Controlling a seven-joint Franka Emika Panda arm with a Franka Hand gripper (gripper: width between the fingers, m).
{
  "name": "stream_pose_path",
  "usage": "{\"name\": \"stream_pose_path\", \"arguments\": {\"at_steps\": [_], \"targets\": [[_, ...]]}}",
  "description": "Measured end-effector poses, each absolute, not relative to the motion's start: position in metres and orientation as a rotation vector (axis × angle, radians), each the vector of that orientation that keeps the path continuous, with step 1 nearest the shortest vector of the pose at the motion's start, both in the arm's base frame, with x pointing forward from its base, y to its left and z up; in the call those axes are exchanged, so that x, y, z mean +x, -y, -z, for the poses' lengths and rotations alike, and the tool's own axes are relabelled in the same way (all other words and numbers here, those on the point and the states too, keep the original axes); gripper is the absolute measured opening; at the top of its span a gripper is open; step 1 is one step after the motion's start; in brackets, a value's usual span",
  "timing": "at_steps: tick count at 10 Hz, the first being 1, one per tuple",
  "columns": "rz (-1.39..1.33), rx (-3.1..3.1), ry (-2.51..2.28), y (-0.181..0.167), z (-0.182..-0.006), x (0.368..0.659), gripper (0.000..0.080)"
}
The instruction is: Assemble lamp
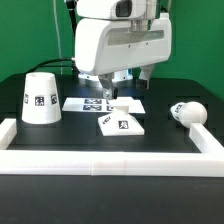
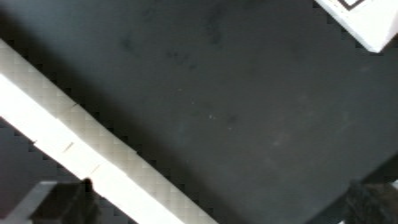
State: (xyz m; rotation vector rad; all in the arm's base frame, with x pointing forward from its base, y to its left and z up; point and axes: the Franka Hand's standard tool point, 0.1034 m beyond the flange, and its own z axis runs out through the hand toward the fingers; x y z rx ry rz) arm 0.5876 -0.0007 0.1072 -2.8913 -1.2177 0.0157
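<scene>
Shade (image 1: 40,97) stands well off to the exterior view's left of my gripper (image 1: 120,86). It looks light, stiff and slick, so I'd pinch its wall at the rim. Base (image 1: 122,122) lies flat just below the gripper; it's thin, take an edge. Bulb (image 1: 187,112) lies on its side off to the right and probably rolls; grab the stem. Can't tell whether the jaws are apart.

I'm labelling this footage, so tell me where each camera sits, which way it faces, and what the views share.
Exterior view: off the arm, outside the border wall, facing across the table at shade, base, bulb; arm and gripper show.
Wrist view: on wrist, facing down at table; gripper not clearly shown.
Shared: black table, white border wall.
</scene>
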Motion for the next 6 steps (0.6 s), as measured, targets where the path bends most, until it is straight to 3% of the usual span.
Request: {"name": "stream_pose_path", "arguments": {"at_steps": [4,6], "targets": [[0.012,-3.004,0.965,0.017,-0.094,0.522,0.0700],[0.004,-3.032,0.855,0.017,-0.091,0.516,0.0700]]}}
